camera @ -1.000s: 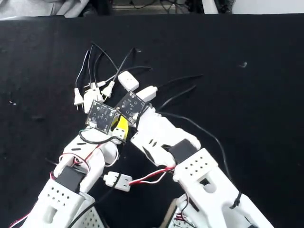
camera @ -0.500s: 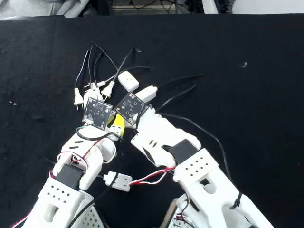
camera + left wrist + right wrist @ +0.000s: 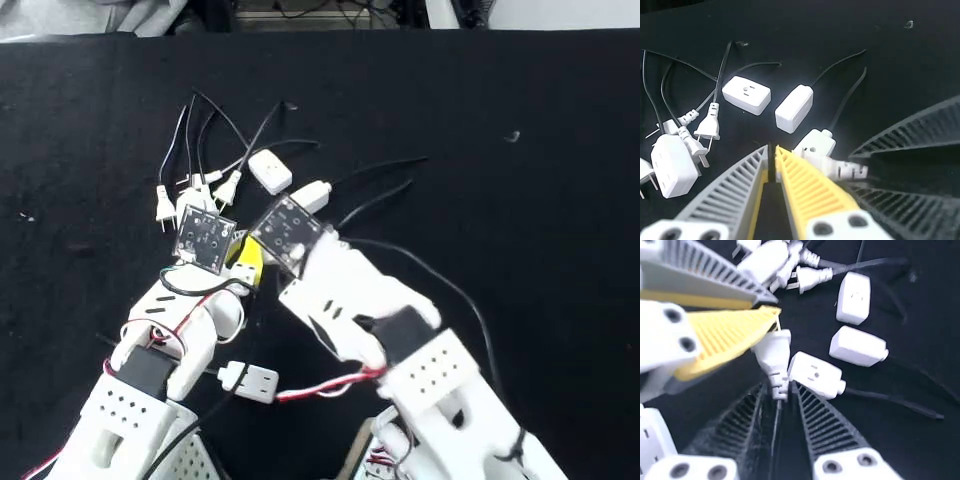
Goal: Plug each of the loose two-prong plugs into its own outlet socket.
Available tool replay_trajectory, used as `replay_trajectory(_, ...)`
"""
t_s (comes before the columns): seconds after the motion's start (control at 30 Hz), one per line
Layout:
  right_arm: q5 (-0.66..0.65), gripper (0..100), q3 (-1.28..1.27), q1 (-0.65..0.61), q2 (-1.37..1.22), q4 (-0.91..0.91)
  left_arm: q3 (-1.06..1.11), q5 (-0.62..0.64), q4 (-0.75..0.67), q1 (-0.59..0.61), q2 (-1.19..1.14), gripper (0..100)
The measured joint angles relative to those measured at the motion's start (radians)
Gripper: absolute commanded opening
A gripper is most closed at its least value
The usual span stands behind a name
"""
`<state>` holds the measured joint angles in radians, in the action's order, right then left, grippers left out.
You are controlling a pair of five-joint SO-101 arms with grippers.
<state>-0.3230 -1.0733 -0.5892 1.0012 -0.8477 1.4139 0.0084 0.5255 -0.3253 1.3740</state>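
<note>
1. Your right arm point(image 3: 350, 295) sits slightly farther right than half a second ago.
2. Your right gripper point(image 3: 780, 386) clamps a white plug point(image 3: 773, 351), just beside an outlet socket point(image 3: 815, 374).
3. Your left gripper point(image 3: 771, 150) has its fingers pressed together, tips by the plug's prongs.

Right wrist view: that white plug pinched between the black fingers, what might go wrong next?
The left gripper has its tip right against the plug that the right gripper holds. In such a crowded spot, a bump could twist the plug askew. The nearest socket lies loose on the table beside the plug, so a push may slide it away rather than seat the prongs.
</note>
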Motion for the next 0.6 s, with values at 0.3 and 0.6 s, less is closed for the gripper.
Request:
replay_trajectory(0.3,0.000,1.1,0.000,0.000,0.026,0.000,0.000,0.021,0.000,0.002,0.000,3)
replay_trajectory(0.6,0.000,1.1,0.000,0.000,0.026,0.000,0.000,0.021,0.000,0.002,0.000,3)
